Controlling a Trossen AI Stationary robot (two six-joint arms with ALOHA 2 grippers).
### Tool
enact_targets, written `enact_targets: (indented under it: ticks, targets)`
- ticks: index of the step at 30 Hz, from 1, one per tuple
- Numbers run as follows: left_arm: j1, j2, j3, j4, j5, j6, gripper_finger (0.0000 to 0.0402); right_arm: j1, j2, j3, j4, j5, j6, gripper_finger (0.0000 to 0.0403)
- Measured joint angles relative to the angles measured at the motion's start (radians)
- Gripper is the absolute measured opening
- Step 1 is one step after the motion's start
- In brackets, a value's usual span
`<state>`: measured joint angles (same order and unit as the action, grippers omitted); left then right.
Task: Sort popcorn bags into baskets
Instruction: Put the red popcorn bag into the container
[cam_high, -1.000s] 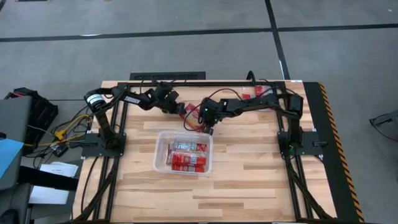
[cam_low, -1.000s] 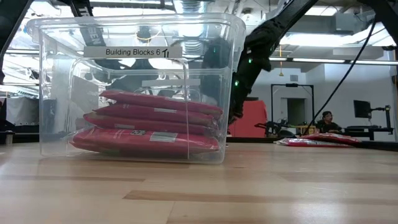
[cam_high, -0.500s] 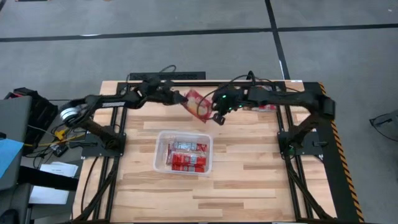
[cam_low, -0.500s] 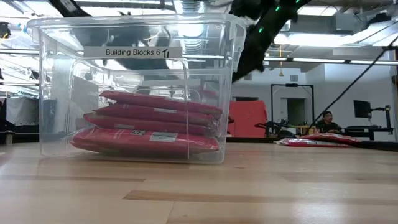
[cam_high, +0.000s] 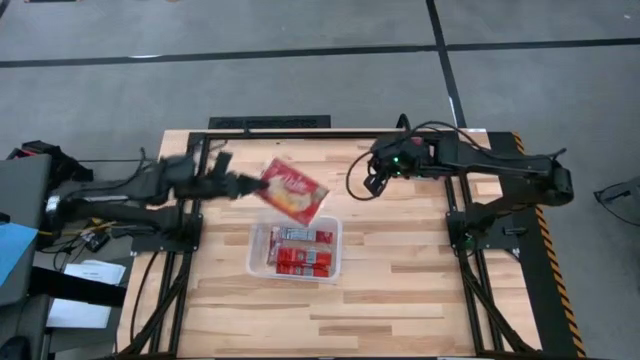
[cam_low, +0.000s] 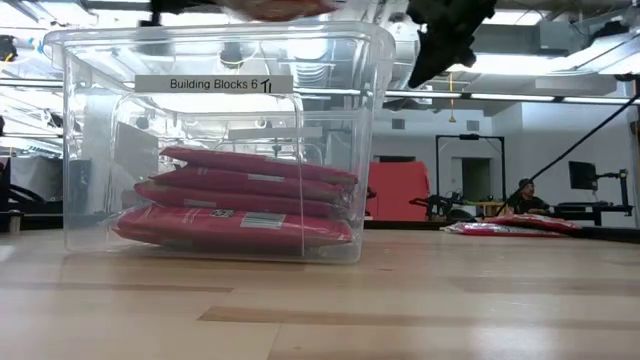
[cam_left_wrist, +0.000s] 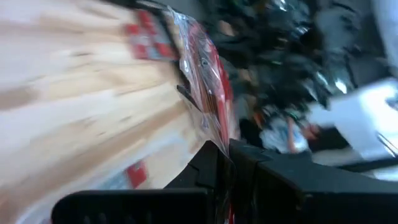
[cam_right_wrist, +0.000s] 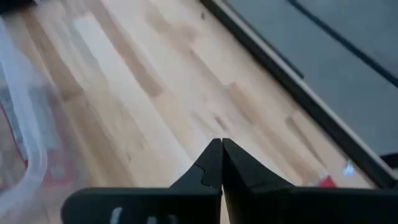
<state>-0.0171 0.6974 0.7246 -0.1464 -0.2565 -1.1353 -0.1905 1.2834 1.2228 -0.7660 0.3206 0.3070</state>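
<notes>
Pinching popcorn bag (cam_high: 293, 190) edge between left fingers (cam_left_wrist: 208, 163).

You are working at a pale butcher-block wooden table (cam_high: 400, 290) with a black frame and a yellow-and-black hazard stripe (cam_high: 540, 215) along its right edge. It stands on a grey concrete floor (cam_high: 300, 85) crossed by dark seam lines. To your left of the table lie a tangle of cables (cam_high: 105, 210), a dark case (cam_high: 25, 230) and white paper sheets (cam_high: 88, 285). Looking level across the tabletop, you see a large workshop hall with bright ceiling strip lights (cam_low: 520, 63), a red cabinet (cam_low: 400, 190) against the far wall, a dark monitor on a stand (cam_low: 583, 177), and a person seated (cam_low: 522, 193) at a far bench.
</notes>
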Motion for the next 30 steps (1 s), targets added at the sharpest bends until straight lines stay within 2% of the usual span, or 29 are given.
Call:
enact_targets:
  ticks: [2, 5, 8, 10, 14, 21, 25, 30]
  targets:
    - [-0.165, -0.023, 0.0, -0.08, -0.215, -0.083, 0.0, 0.012, 0.007, 0.001, 0.002, 0.0, 0.003, 0.0016]
    - [-0.378, -0.012, 0.0, -0.126, -0.471, -0.201, 0.0, 0.029, 0.016, -0.002, -0.021, 0.0, 0.02, 0.0019]
    - [-0.521, 0.042, 0.0, -0.122, -0.66, -0.296, 0.0, 0.044, 0.035, 0.002, -0.005, 0.0, 0.042, 0.003]
    - [-0.581, 0.088, 0.0, -0.121, -0.734, -0.355, 0.0, 0.045, 0.036, -0.002, -0.028, 0.001, 0.045, 0.0036]
    - [-0.635, 0.194, 0.0, -0.088, -0.748, -0.438, 0.0, 0.053, 0.048, -0.001, -0.018, 0.003, 0.044, 0.0037]
    - [-0.639, 0.345, 0.0, -0.074, -0.763, -0.561, 0.0, 0.053, 0.047, 0.0, -0.015, -0.002, 0.045, 0.0019]
    - [-0.622, 0.39, 0.0, -0.072, -0.762, -0.645, 0.0, 0.053, 0.047, 0.0, -0.016, -0.002, 0.045, 0.0017]
    - [-0.588, 0.418, 0.0, -0.061, -0.723, -0.706, 0.0, 0.053, 0.047, 0.0, -0.017, -0.003, 0.031, 0.0036]
